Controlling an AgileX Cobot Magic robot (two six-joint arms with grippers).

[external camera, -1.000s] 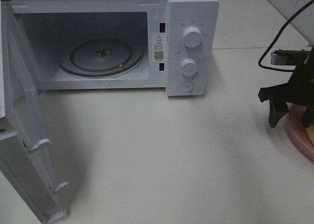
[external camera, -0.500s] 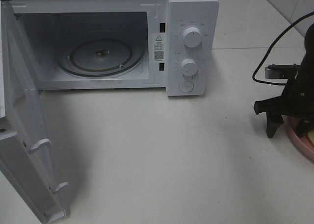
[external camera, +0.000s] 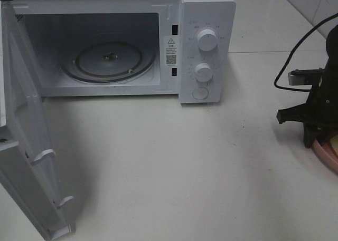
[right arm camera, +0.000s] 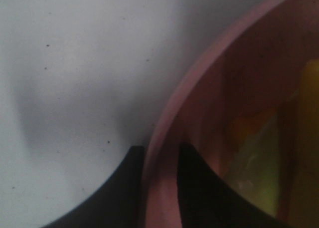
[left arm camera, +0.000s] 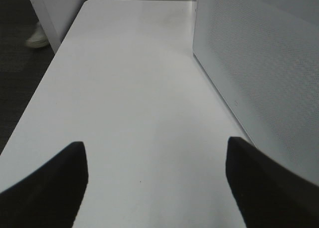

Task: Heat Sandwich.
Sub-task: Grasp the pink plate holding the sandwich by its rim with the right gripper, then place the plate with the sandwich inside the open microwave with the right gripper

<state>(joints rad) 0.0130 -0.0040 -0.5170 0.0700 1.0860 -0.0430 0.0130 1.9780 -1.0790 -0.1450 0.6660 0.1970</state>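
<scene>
The sandwich (right arm camera: pixel 259 173) lies on a round pink plate (right arm camera: pixel 199 93), pale with yellowish filling. Only a sliver of the sandwich (external camera: pixel 335 144) shows at the right edge of the exterior high view, on that plate (external camera: pixel 326 152). My right gripper (right arm camera: pixel 162 163) points down at the plate's near rim, one finger outside and one inside, closed against the rim. That gripper (external camera: pixel 316 138) hides most of the plate from above. My left gripper (left arm camera: pixel 154 183) hangs open over bare table beside the microwave's side wall, holding nothing.
The white microwave (external camera: pixel 206 46) stands at the back with its door (external camera: pixel 26 146) swung wide open to the left. Its glass turntable (external camera: pixel 108 59) is bare. A black cable (external camera: pixel 296 51) loops above the right arm. The table edge (left arm camera: pixel 35 103) runs beside the left gripper.
My right gripper shifted toward the plate and lowered onto its rim, and its jaws narrowed from wide open to closed on the rim. The left gripper has stayed still.
</scene>
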